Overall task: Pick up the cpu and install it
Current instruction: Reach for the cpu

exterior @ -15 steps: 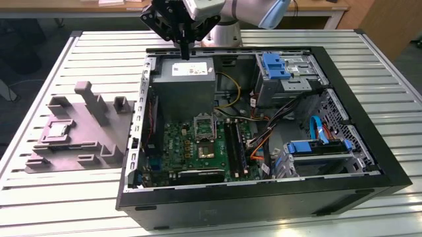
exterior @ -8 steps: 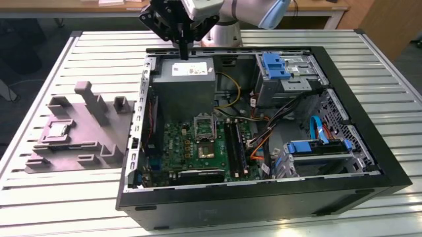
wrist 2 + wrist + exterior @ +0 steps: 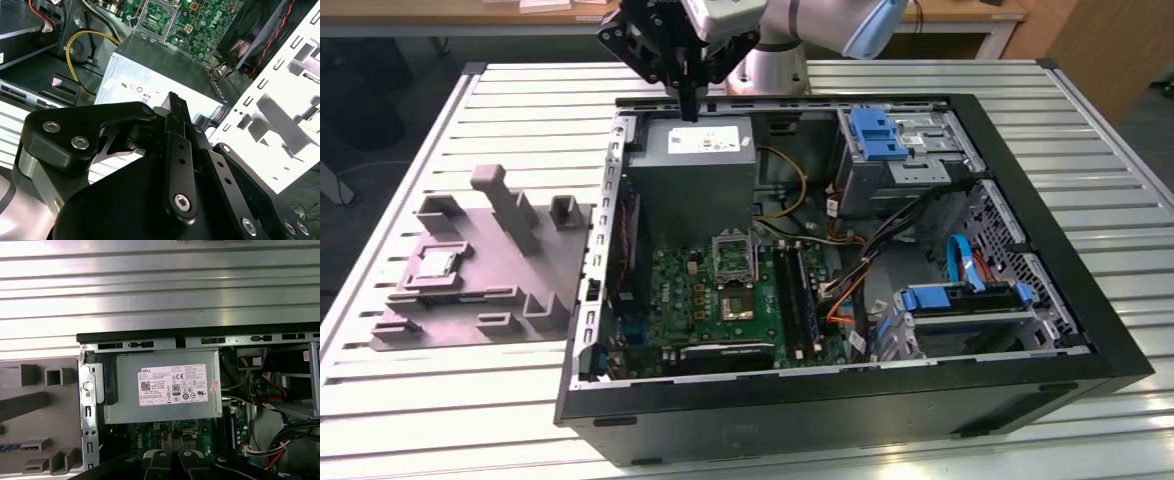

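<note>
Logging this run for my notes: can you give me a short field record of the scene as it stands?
gripper: shut, holding nothing, over the power supply
cpu: in the grey tray, on the exterior view's left of the computer case
socket frame: on the motherboard inside the case
progress: cpu not yet picked up

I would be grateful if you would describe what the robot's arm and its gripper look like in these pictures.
The arm is smooth silver-grey tubing with a pale blue joint cap. The gripper is matt black: broad, rounded link plates joined by silver socket-head screws, tapering to long narrow fingers.
</note>
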`<state>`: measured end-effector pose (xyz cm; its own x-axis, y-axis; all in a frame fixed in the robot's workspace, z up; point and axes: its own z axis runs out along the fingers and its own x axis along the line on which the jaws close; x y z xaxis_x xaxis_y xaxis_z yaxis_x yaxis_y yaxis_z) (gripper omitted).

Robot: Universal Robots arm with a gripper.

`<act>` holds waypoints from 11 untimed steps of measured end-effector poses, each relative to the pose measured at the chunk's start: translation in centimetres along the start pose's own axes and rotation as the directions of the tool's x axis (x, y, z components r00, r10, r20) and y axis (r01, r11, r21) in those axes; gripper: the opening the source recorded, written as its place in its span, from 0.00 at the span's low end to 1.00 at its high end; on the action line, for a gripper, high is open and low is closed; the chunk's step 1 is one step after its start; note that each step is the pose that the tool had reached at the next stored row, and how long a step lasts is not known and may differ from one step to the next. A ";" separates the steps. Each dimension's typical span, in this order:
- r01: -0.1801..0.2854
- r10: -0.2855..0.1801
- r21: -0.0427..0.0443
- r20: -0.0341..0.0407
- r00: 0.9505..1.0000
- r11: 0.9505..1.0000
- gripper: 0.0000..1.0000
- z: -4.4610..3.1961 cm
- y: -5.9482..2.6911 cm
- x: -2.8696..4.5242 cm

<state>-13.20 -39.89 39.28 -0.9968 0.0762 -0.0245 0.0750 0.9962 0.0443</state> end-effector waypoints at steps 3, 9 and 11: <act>0.000 0.000 0.000 0.000 1.000 1.000 0.11 0.00 -0.01 0.09; 0.000 0.000 0.000 0.000 1.000 1.000 0.11 -0.01 -0.04 0.55; 0.000 0.000 0.000 0.000 1.000 1.000 0.11 -0.01 -0.06 0.76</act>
<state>-13.96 -39.90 39.27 -0.9968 0.0762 -0.0245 0.0751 0.9962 0.0443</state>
